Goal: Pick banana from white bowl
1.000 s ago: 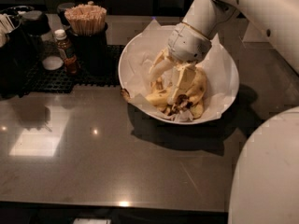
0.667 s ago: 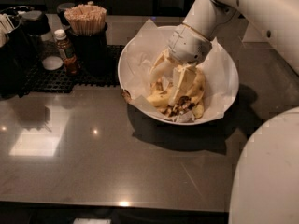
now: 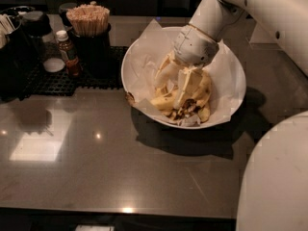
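Gripper: the gripper (image 3: 171, 93) is down inside the white bowl (image 3: 126, 81), nose-first into the fruit pile, arm slanting in from upper right.
Jaws: sunk among the yellow skins, spread apart, though I cannot tell whether they are closing or closed on anything.
Banana: the banana (image 3: 200, 87) lies in the bowl, packed against other bananas on the crinkled paper (image 3: 144, 47); its stem is not clear from here.
Step in hand: securing the grasp, by my reading.
Doing it well: close on one fruit across its width, not two at once, and firmly but without bruising.
Lift: straight up and slow, so the neighbours and paper drop away.
Watch out: the paper could snag, and the bowl could slide on the glossy desk (image 3: 96, 167).
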Robot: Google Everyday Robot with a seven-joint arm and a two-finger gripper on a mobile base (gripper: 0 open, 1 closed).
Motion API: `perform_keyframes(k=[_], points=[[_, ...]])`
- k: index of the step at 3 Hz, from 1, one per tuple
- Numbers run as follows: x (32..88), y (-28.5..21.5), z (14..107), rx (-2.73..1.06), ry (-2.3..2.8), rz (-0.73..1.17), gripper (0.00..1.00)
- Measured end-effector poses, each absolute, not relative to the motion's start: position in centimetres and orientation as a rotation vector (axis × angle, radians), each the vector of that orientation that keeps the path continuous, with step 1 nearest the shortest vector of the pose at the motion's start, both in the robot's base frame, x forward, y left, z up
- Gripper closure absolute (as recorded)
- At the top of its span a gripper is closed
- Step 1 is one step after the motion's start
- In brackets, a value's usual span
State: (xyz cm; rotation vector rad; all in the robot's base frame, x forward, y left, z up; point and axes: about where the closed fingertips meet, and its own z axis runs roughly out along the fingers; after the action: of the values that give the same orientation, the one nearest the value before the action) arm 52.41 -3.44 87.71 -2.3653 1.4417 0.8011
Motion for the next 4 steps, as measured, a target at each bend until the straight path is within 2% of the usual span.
perform_keyframes(k=[1, 2, 3, 4], points=[[51.5, -3.7, 87.2, -2.352, 1.434, 0.842, 0.52], [50.5, -3.7, 87.0, -2.323, 1.399, 0.882, 0.71], [50.3, -3.6, 87.0, -2.311, 1.383, 0.890, 0.95], [48.6, -4.3, 86.4, -2.243, 1.392, 0.930, 1.00]])
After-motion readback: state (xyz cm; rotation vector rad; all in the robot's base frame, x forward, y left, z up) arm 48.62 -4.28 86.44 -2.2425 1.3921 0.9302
